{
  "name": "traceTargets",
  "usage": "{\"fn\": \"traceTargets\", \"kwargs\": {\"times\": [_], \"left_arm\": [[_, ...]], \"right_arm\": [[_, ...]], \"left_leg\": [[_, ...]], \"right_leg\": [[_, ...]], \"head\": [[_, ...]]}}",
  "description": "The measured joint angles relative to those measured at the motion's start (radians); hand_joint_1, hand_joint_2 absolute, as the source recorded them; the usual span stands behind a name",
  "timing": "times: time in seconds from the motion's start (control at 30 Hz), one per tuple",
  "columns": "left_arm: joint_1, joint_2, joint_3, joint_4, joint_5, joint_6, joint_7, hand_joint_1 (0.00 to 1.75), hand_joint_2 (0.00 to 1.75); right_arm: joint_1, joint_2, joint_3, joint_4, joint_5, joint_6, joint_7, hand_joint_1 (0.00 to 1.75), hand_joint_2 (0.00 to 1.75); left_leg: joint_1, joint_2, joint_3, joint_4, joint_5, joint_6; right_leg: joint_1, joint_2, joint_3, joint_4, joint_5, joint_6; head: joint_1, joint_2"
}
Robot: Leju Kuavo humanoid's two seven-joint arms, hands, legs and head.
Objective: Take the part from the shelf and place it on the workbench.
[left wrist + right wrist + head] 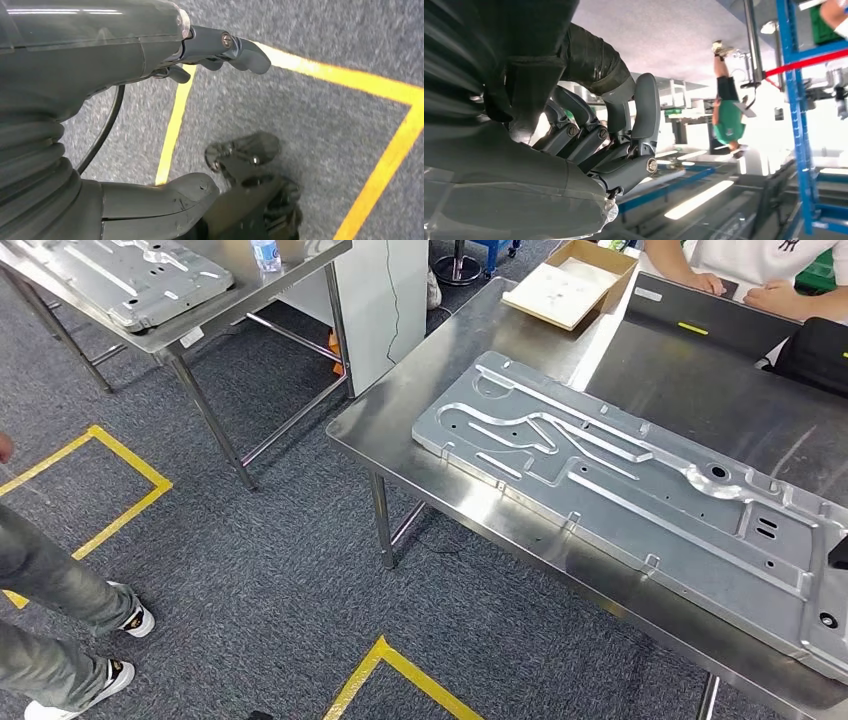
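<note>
The part (pixel 640 495), a long stamped metal panel with raised ribs and holes, lies flat on the steel tabletop (pixel 470 525) in front of me, running from about ten o'clock near the middle of my head view down toward four o'clock at the edge of the frame. Nothing of mine touches it. My left hand (pixel 165 125) hangs low over grey carpet marked with yellow tape (pixel 175 120), thumb and fingers (pixel 240 50) apart with only floor between them, holding nothing. My right hand (pixel 609 145) is raised to look out across the workshop toward blue racking (pixel 796 125); its fingers (pixel 644 110) are curled inward around nothing. I judge the placing step finished, or all but finished: the panel sits fully supported and both hands are free of it. What comes next, as I read it, asks for little more than keeping my arms clear of the panel's near edge, or turning toward the shelf if another piece is wanted. A second tabletop (pixel 230 305) at eleven o'clock carries a similar panel (pixel 130 275), a person's shoes (pixel 125 625) show at eight o'clock, and another person's forearms (pixel 740 285) rest at one o'clock beside a cardboard box (pixel 570 285).
</note>
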Motion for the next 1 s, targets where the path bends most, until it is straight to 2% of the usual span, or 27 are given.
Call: {"fn": "traceTargets", "kwargs": {"times": [0.07,0.13,0.17,0.2,0.23,0.27,0.3,0.33,0.37,0.43,0.5,0.53,0.57,0.63,0.67,0.7,0.73,0.77,0.83,0.87,0.9,1.0], "left_arm": [[-0.001,0.000,0.000,0.000,0.002,0.000,-0.001,0.00,1.75],[-0.003,0.001,0.001,0.000,0.003,0.000,-0.001,0.00,1.75],[-0.003,0.002,0.001,0.000,0.003,0.000,-0.001,0.00,1.75],[-0.002,0.002,0.001,0.000,0.003,0.000,0.000,0.00,1.75],[-0.001,0.001,0.001,0.000,0.002,0.001,0.000,0.00,1.75],[-0.001,0.001,0.001,0.000,0.001,0.001,0.002,0.00,1.75],[-0.002,0.003,0.001,0.000,0.000,0.002,0.003,0.00,1.75],[-0.004,0.004,0.001,-0.001,-0.001,0.003,0.005,0.00,1.75],[-0.007,0.005,0.001,-0.001,-0.002,0.003,0.005,0.00,1.75],[-0.012,0.006,0.001,-0.001,-0.003,0.004,0.007,0.00,1.75],[-0.014,0.006,0.001,-0.001,-0.005,0.004,0.008,0.00,1.75],[-0.015,0.006,0.001,-0.001,-0.006,0.004,0.008,0.00,1.75],[-0.016,0.006,0.001,-0.001,-0.007,0.004,0.008,0.00,1.75],[-0.017,0.006,0.001,-0.001,-0.008,0.005,0.010,0.00,1.75],[-0.017,0.006,0.001,-0.001,-0.008,0.005,0.011,0.00,1.75],[-0.017,0.006,0.001,-0.001,-0.008,0.006,0.012,0.00,1.75],[-0.018,0.006,0.001,-0.001,-0.009,0.006,0.012,0.00,1.75],[-0.018,0.006,0.001,-0.001,-0.009,0.006,0.013,0.00,1.75],[-0.019,0.007,0.001,-0.002,-0.009,0.006,0.013,0.00,1.75],[-0.020,0.008,0.001,-0.002,-0.009,0.007,0.014,0.00,1.75],[-0.021,0.009,0.001,-0.003,-0.008,0.007,0.015,0.00,1.75],[-0.022,0.009,0.001,-0.003,-0.007,0.008,0.018,0.00,1.75]], "right_arm": [[0.002,-0.003,-0.001,0.004,0.008,-0.002,-0.029,1.75,1.75],[0.007,0.003,-0.002,0.003,0.025,-0.017,-0.067,1.75,1.75],[0.015,0.010,-0.002,-0.001,0.038,-0.027,-0.093,1.75,1.75],[0.024,0.017,-0.002,-0.006,0.052,-0.036,-0.119,1.75,1.75],[0.035,0.022,-0.001,-0.016,0.066,-0.043,-0.146,1.75,1.75],[0.045,0.026,0.001,-0.031,0.078,-0.049,-0.174,1.75,1.75],[0.052,0.032,0.006,-0.048,0.087,-0.056,-0.198,1.75,1.75],[0.057,0.037,0.015,-0.070,0.095,-0.065,-0.216,1.75,1.75],[0.061,0.044,0.028,-0.091,0.102,-0.073,-0.226,1.75,1.75],[0.067,0.056,0.060,-0.126,0.110,-0.088,-0.233,1.75,1.75],[0.071,0.062,0.088,-0.151,0.110,-0.104,-0.244,1.75,1.75],[0.070,0.062,0.101,-0.164,0.108,-0.119,-0.253,1.75,1.75],[0.067,0.062,0.119,-0.178,0.105,-0.142,-0.261,1.75,1.75],[0.057,0.062,0.174,-0.206,0.098,-0.194,-0.264,1.75,1.75],[0.051,0.063,0.206,-0.217,0.095,-0.216,-0.261,1.75,1.75],[0.046,0.063,0.238,-0.225,0.093,-0.230,-0.258,1.75,1.75],[0.043,0.063,0.264,-0.232,0.092,-0.239,-0.255,1.75,1.75],[0.040,0.063,0.284,-0.237,0.090,-0.247,-0.253,1.75,1.75],[0.031,0.063,0.314,-0.243,0.086,-0.266,-0.248,1.75,1.75],[0.025,0.062,0.328,-0.243,0.083,-0.277,-0.241,1.75,1.75],[0.019,0.062,0.340,-0.243,0.081,-0.288,-0.234,1.75,1.75],[0.014,0.061,0.361,-0.242,0.070,-0.312,-0.225,1.75,1.75]], "left_leg": [[0.006,0.005,0.012,-0.024,0.013,0.003],[0.009,0.006,0.014,-0.029,0.016,0.003],[0.011,0.006,0.014,-0.028,0.015,0.001],[0.013,0.006,0.015,-0.025,0.013,-0.002],[0.015,0.006,0.015,-0.021,0.010,-0.007],[0.019,0.006,0.015,-0.014,0.004,-0.014],[0.020,0.006,0.014,-0.007,-0.002,-0.022],[0.022,0.006,0.012,0.003,-0.009,-0.032],[0.021,0.006,0.010,0.009,-0.014,-0.040],[0.020,0.006,0.009,0.011,-0.019,-0.053],[0.021,0.005,0.010,0.018,-0.028,-0.062],[0.022,0.004,0.001,0.042,-0.045,-0.065],[0.022,0.003,-0.019,0.088,-0.073,-0.067],[0.021,0.002,-0.087,0.228,-0.139,-0.062],[0.019,0.002,-0.119,0.288,-0.159,-0.058],[0.015,0.001,-0.136,0.316,-0.159,-0.052],[0.010,0.000,-0.134,0.301,-0.138,-0.043],[0.004,-0.001,-0.114,0.251,-0.103,-0.030],[-0.012,-0.003,-0.053,0.112,-0.033,0.002],[-0.016,-0.001,-0.031,0.063,-0.014,0.010],[-0.019,0.000,-0.020,0.036,-0.007,0.014],[-0.019,0.003,-0.015,0.021,-0.002,0.010]], "right_leg": [[-0.004,-0.009,-0.024,0.058,-0.040,0.012],[-0.012,-0.018,-0.079,0.177,-0.098,0.026],[-0.018,-0.021,-0.102,0.223,-0.111,0.033],[-0.025,-0.023,-0.111,0.238,-0.106,0.040],[-0.032,-0.026,-0.100,0.214,-0.080,0.047],[-0.040,-0.030,-0.072,0.155,-0.043,0.055],[-0.044,-0.032,-0.042,0.093,-0.017,0.062],[-0.043,-0.030,-0.016,0.040,0.001,0.062],[-0.041,-0.028,-0.002,0.011,0.006,0.056],[-0.032,-0.022,-0.001,0.008,-0.001,0.031],[-0.033,-0.023,-0.003,0.012,-0.003,0.012],[-0.033,-0.023,-0.003,0.012,-0.003,0.003],[-0.031,-0.024,-0.004,0.012,-0.002,-0.005],[-0.022,-0.023,-0.006,0.012,-0.002,-0.016],[-0.016,-0.021,-0.007,0.012,-0.002,-0.019],[-0.010,-0.020,-0.007,0.012,-0.002,-0.021],[-0.004,-0.018,-0.005,0.012,-0.003,-0.023],[0.002,-0.017,-0.003,0.012,-0.004,-0.025],[0.010,-0.018,0.001,0.012,-0.006,-0.027],[0.012,-0.019,0.001,0.012,-0.006,-0.027],[0.012,-0.019,0.000,0.012,-0.005,-0.025],[0.012,-0.022,0.000,0.009,-0.003,-0.016]], "head": [[0.002,0.000],[0.003,0.000],[0.003,0.000],[0.003,0.000],[0.003,0.000],[0.003,0.000],[0.003,0.000],[0.003,0.000],[0.003,0.000],[0.001,0.000],[0.000,0.000],[0.000,0.000],[0.000,0.000],[0.000,0.000],[0.000,0.000],[0.000,0.000],[0.000,0.000],[0.000,0.000],[0.000,0.000],[0.000,0.000],[0.001,0.000],[0.000,0.000]]}}
